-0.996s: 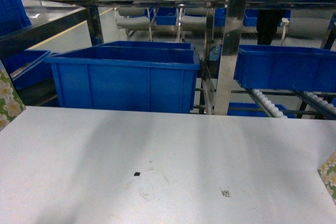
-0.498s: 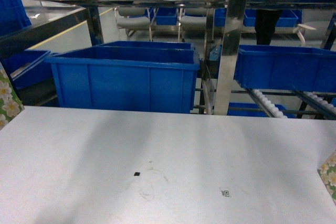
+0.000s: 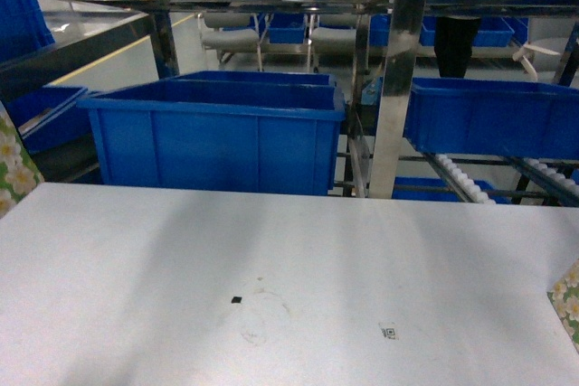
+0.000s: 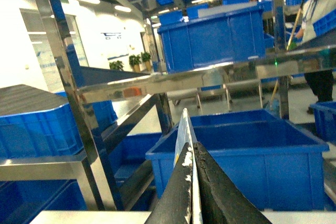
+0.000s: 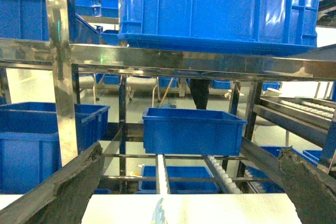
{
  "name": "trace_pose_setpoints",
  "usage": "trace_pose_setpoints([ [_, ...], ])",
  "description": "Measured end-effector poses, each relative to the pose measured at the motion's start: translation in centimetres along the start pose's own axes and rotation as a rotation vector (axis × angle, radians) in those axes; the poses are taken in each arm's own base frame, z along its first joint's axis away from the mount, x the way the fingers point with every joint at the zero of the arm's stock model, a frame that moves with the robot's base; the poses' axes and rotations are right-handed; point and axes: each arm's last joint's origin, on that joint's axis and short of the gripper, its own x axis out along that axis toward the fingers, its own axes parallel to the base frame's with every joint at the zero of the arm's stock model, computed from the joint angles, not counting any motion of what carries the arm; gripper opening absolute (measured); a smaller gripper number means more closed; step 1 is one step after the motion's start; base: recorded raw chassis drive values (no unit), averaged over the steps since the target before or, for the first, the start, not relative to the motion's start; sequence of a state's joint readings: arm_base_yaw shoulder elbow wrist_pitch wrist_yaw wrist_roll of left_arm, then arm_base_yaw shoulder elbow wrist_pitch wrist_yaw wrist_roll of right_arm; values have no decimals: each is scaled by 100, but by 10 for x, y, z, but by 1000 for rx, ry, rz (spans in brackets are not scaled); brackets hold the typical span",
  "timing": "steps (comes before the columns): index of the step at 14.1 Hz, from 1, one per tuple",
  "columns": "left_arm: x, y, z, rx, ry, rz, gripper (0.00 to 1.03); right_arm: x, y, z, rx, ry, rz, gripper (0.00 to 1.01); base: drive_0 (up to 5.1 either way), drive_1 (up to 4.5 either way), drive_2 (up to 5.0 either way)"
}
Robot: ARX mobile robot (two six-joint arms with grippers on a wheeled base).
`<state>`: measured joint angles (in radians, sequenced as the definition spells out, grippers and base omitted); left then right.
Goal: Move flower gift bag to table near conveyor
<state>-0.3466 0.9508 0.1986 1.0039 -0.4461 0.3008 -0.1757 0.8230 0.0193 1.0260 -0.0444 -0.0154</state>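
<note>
At the left edge of the head view, part of the flower gift bag (image 3: 14, 164) shows over the white table (image 3: 289, 268). In the left wrist view my left gripper (image 4: 192, 148) is shut on the bag's thin upright paper edge (image 4: 184, 129). A second daisy-printed piece (image 3: 568, 300) shows at the right edge of the table. My right gripper (image 5: 191, 150) is open, fingers wide apart, with a blue printed paper tip (image 5: 159, 214) low between them, untouched. The conveyor (image 3: 457, 178), a steel rack with white rollers (image 5: 223, 169), stands just beyond the table's far edge.
A large blue bin (image 3: 217, 133) sits behind the table's far edge, and another blue bin (image 3: 488, 115) rests on the roller rack. A steel upright post (image 3: 393, 88) stands between them. More blue bins (image 5: 215, 3) fill the shelves above. A person (image 4: 320, 30) stands in the background.
The bag at the left edge has shifted slightly up. A person in the background has moved. The table and bins are unchanged.
</note>
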Motion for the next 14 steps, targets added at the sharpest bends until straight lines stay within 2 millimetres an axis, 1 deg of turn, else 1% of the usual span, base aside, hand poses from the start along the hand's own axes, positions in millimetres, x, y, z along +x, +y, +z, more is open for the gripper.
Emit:
trace_pose_setpoints([
  [1, 3, -9, -4, -6, -4, -1, 2, 0, 0, 0, 0, -1, 0, 98, 0, 0, 0],
  [3, 6, -32, -23, 27, 66, -48, 2, 0, 0, 0, 0, 0, 0, 98, 0, 0, 0],
  [5, 10, -45, -27, -2, 57, -46, 2, 0, 0, 0, 0, 0, 0, 98, 0, 0, 0],
  [8, 16, -72, -53, 107, 180, -94, 2, 0, 0, 0, 0, 0, 0, 98, 0, 0, 0],
  [11, 26, -98, -63, 150, 212, -126, 2, 0, 0, 0, 0, 0, 0, 98, 0, 0, 0],
  [14, 38, -113, -72, 133, 241, -104, 2, 0, 0, 0, 0, 0, 0, 98, 0, 0, 0],
])
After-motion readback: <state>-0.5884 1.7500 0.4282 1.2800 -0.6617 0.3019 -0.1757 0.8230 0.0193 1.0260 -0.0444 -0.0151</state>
